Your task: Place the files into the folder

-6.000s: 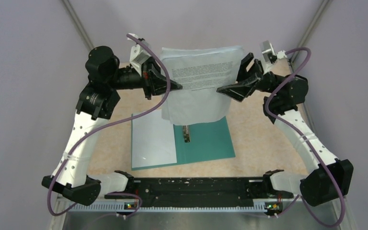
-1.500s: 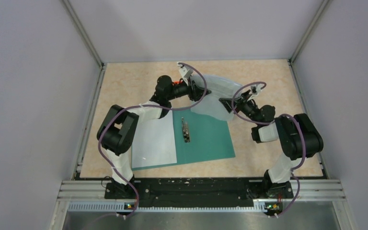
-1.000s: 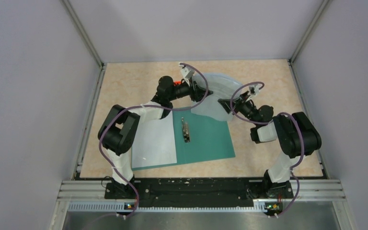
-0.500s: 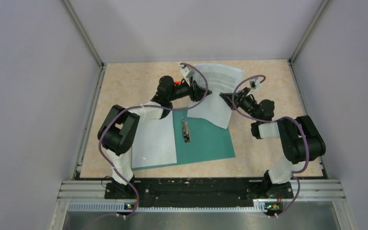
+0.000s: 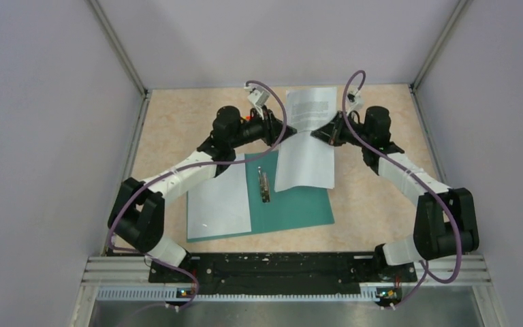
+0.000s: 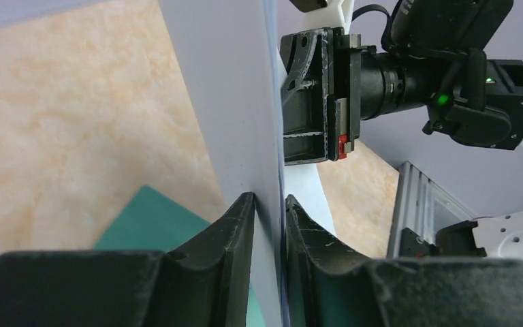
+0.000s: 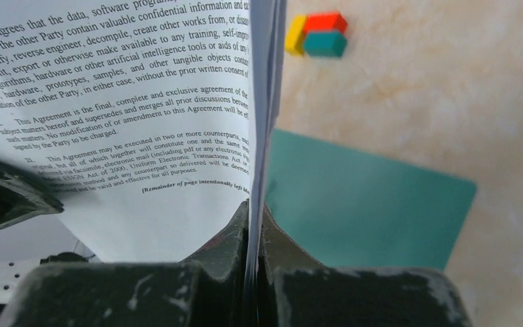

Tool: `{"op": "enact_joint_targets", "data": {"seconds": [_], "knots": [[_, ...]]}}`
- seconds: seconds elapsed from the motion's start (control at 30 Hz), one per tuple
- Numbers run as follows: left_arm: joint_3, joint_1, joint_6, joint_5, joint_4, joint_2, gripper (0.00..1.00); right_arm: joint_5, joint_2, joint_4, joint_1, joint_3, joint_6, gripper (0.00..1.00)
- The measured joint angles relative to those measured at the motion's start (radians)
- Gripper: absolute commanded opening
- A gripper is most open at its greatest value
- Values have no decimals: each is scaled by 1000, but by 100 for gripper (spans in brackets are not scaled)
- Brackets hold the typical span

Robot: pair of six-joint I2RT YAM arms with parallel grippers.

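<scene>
From above, I hold the files [image 5: 306, 139] between my two arms over the bench [image 5: 177, 122]. My left jaws are pinched on their 9 o'clock edge and my right jaws on their 3 o'clock edge. The printed top points to 12 o'clock and the lower end droops toward 6. The folder [image 5: 299, 204] lies open and flat at 6 o'clock of the files, and their bottom edge overlaps its right half. A clip [image 5: 264, 187] sits on the spine. A pale sheet [image 5: 218, 201] covers the left half, though I cannot tell whether it is a file or a cover leaf. The right half looks bare apart from that overhanging edge. From my left wrist, my jaws stand narrow with the paper edge running up between them toward 12 o'clock, a corner of the folder at 7 and my right arm across at 2. From my right wrist, my jaws are closed tight on the paper, printed text at 10 o'clock, the folder at 4 and small coloured blocks [image 7: 317, 34] at 1. I judge I am mid-carry, with the files not yet in. Next I should draw both arms toward 6 o'clock together, lower the stack square onto the right half beside the clip, then let go evenly.
</scene>
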Motion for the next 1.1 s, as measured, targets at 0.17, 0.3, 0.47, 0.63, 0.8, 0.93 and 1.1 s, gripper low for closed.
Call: {"op": "enact_joint_targets", "data": {"seconds": [0.17, 0.3, 0.47, 0.63, 0.8, 0.93, 1.1], "knots": [[-75, -32, -76, -93, -100, -21, 26, 5, 25, -235, 11, 3, -39, 0], [-143, -50, -115, -155, -157, 3, 24, 14, 89, -292, 43, 3, -61, 0], [-152, -61, -143, -233, -204, 77, 28, 33, 218, -312, 91, 3, -75, 0], [-131, -61, -146, -334, -331, 116, 32, 44, 304, -332, 98, 26, -85, 0], [-106, -61, -146, -431, -425, 134, 38, 64, 335, -332, 104, 60, -119, 0], [-106, -60, -145, -525, -486, 132, 45, 88, 340, -332, 110, 66, -156, 0], [-113, -53, -140, -607, -550, 93, 46, 106, 342, -331, 117, 66, -190, 0]]}}
